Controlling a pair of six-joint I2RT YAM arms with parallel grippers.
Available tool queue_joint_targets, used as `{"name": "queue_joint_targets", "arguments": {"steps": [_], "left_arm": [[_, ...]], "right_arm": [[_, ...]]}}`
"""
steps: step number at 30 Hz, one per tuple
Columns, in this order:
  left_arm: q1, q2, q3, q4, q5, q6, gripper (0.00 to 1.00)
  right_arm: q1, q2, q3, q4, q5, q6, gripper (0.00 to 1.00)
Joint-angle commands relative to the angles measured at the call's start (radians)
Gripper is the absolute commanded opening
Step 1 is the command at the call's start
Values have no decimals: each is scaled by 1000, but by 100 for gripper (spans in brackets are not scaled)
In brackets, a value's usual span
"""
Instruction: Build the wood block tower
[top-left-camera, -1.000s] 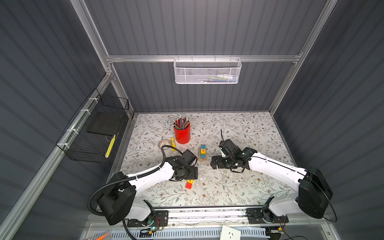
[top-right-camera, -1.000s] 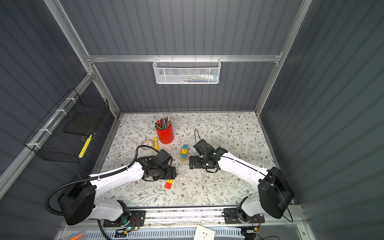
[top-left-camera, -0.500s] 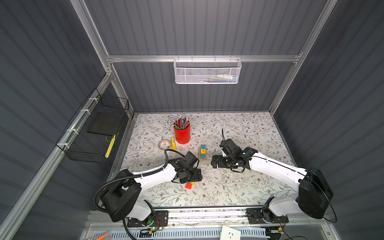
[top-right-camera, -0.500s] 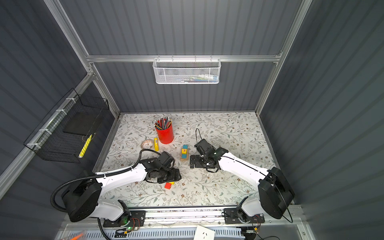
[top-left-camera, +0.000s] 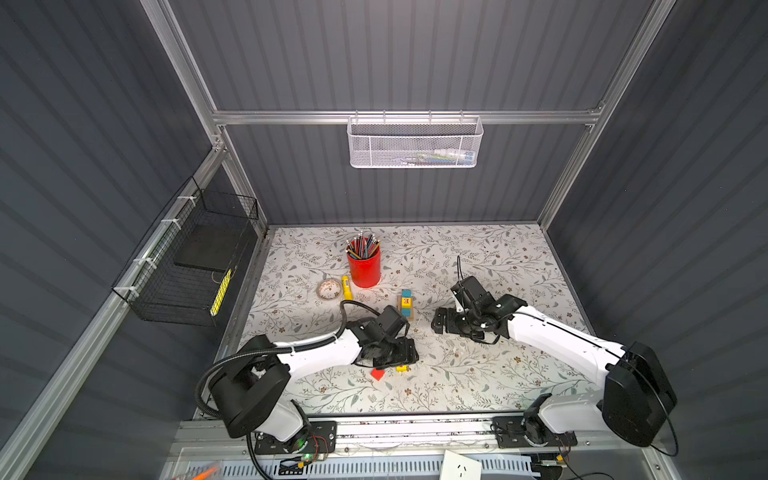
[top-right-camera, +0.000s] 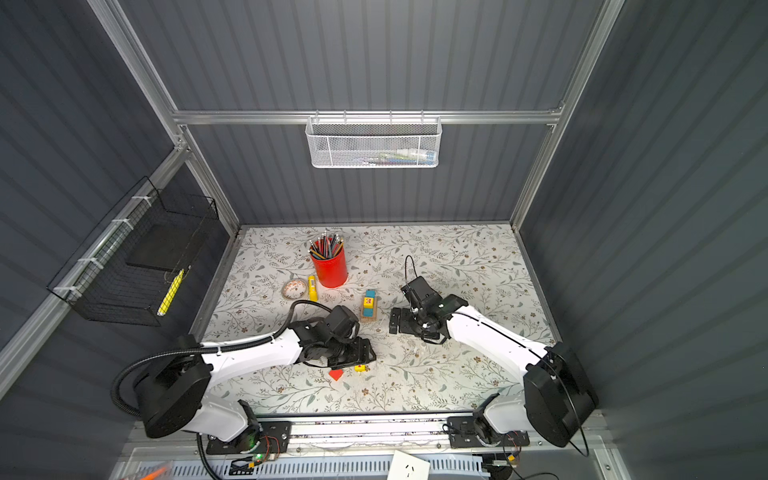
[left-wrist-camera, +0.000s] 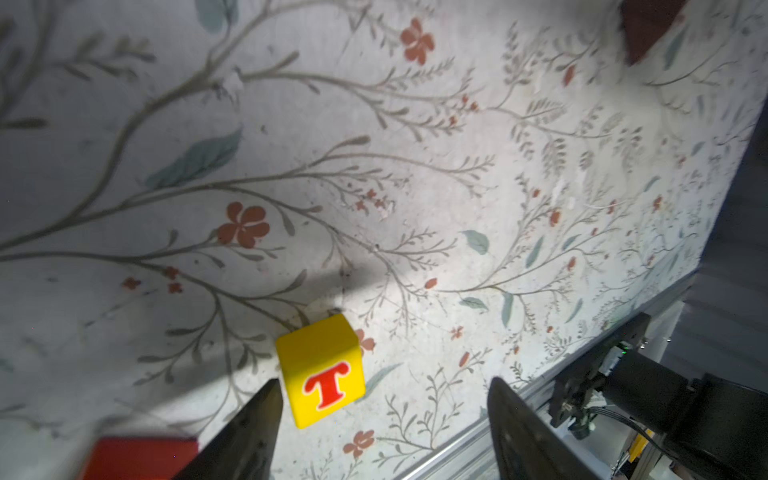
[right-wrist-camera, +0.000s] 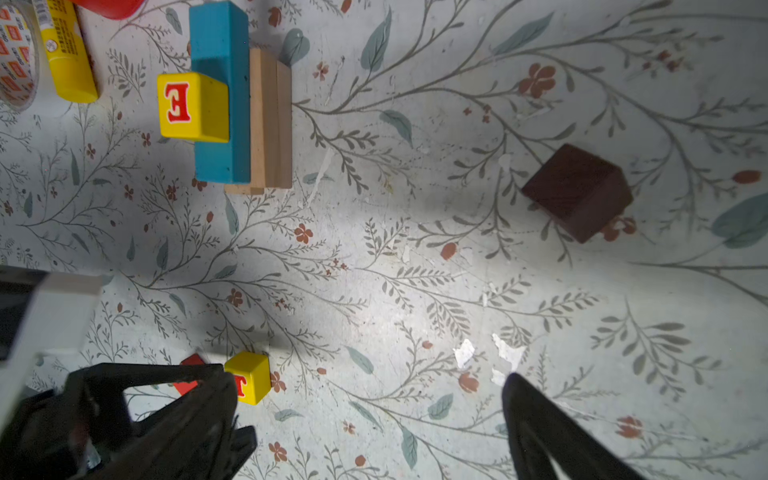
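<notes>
Two cubes sit loose at the front of the mat (top-left-camera: 478, 257); the rest of the tower stands further back.

We see the left gripper (left-wrist-camera: 384, 384) down over the yellow T cube (left-wrist-camera: 322, 372). Its jaws are spread wide and the cube is inside the gap, hard up against one finger (left-wrist-camera: 253, 428), with the other finger well apart from it. It isn't clamped, so we call it released. The red cube (left-wrist-camera: 137, 457) lies on the outer side of that same finger, just beside the T cube. In both top views the pair pokes out from under the gripper body.

The stack (top-left-camera: 406, 309) stands mid-table. From the bottom it goes:
- tan planks (right-wrist-camera: 270, 120) lying flat
- blue plank (right-wrist-camera: 220, 41) on top of them
- yellow E cube (right-wrist-camera: 193, 106) on the blue plank, about mid-length

The dark brown roof piece (right-wrist-camera: 577, 191) lies alone on the mat, well apart from the stack. We can't pick it out in the top views.

The right gripper (top-left-camera: 439, 323) hangs near the stack on its right side, with its jaws fully apart and nothing between them.

Around the stack:
- The red pencil cup (top-left-camera: 365, 268), full of pencils, is behind it.
- The yellow glue stick (top-left-camera: 346, 288) lies just beside the cup.
- The tape roll (top-left-camera: 328, 289) sits next to the stick.
- All three are apart from the stack.

In the way:
- The left gripper's own body sits between the T cube and the stack in both top views.
- The red cube crowds the finger that's against the T cube.
- The right gripper flanks the stack's other side.
</notes>
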Motion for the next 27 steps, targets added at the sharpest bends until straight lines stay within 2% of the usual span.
{"name": "queue_joint_targets", "arguments": {"steps": [1,10,16,22,27], "left_arm": [[4,-71,69,-148,-127,48,78],[71,-226,73,-419,-408,111,78],[126,-362,34,-497,-504,89,77],[128,-461,18,-542,-565,73,77],[128,-514,-1,-555,-577,78,78]], "right_arm": [[41,27,45,-76,-5,25,97],[263,163,150,-146,18,213,94],[367,308,276,-178,24,265,92],[421,445,405,-257,38,261,78],[431,513,432,-274,8,250,67]]}}
